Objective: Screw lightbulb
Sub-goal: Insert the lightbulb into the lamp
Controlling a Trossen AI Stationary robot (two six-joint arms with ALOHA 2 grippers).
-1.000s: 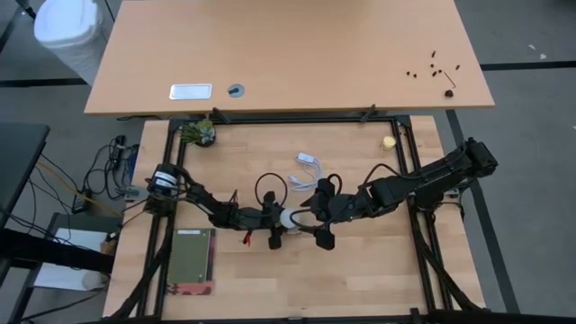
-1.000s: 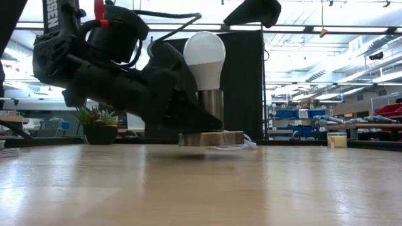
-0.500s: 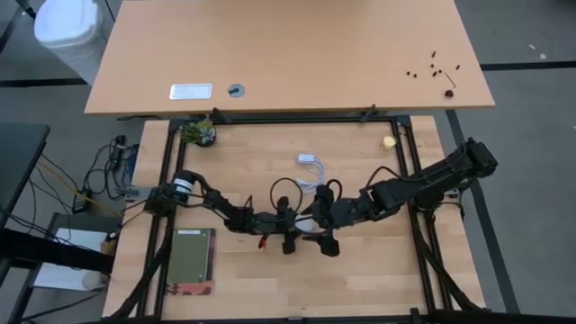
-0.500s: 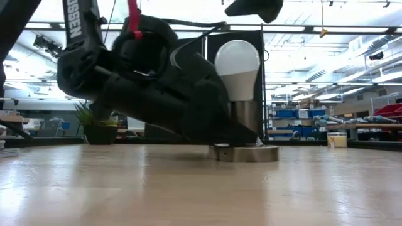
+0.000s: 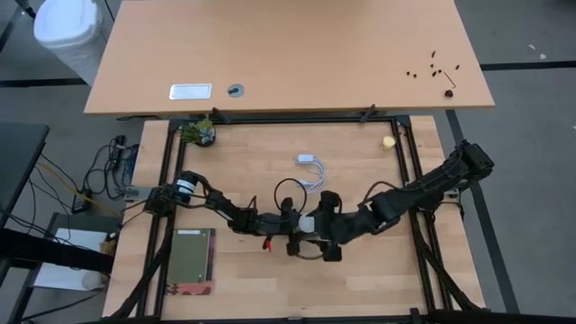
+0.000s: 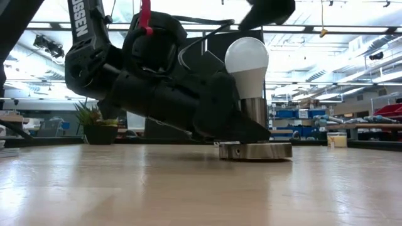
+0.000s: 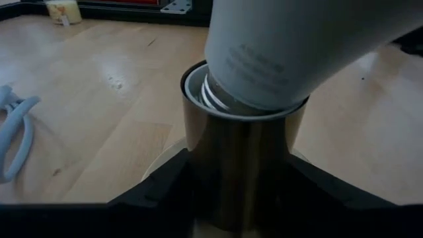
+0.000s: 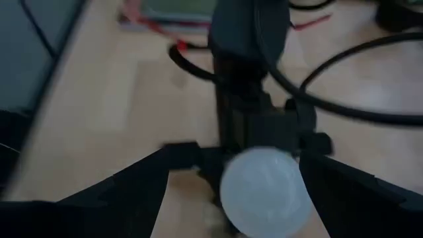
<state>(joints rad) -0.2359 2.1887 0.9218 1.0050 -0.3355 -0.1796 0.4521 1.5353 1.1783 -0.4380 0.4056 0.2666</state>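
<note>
The white lightbulb stands base-down in a shiny metal socket cylinder on a round disc base, at the table's middle near side. A few screw threads show above the socket's rim. My left gripper comes in low from the table's left and is shut on the socket. My right gripper is open above the bulb's globe, one finger on either side, touching nothing; it shows at the top of the low view. My left gripper pinches the socket's metal cylinder between its two fingers, one on each side, low down near the disc base. The fingers come in nearly level from the table's left. The disc base rests on the table and the socket stands upright.
A white cord lies on the table beyond the socket. A small yellowish candle in a glass jar sits at the far right, a potted plant at the far left, a flat green board at the near left. A second table stands beyond.
My left gripper has carried the socket with the bulb just off the table toward the right edge and a little nearer, and lowered it onto the table; the bulb stays upright. My right gripper has moved toward the near edge, keeping above the bulb.
</note>
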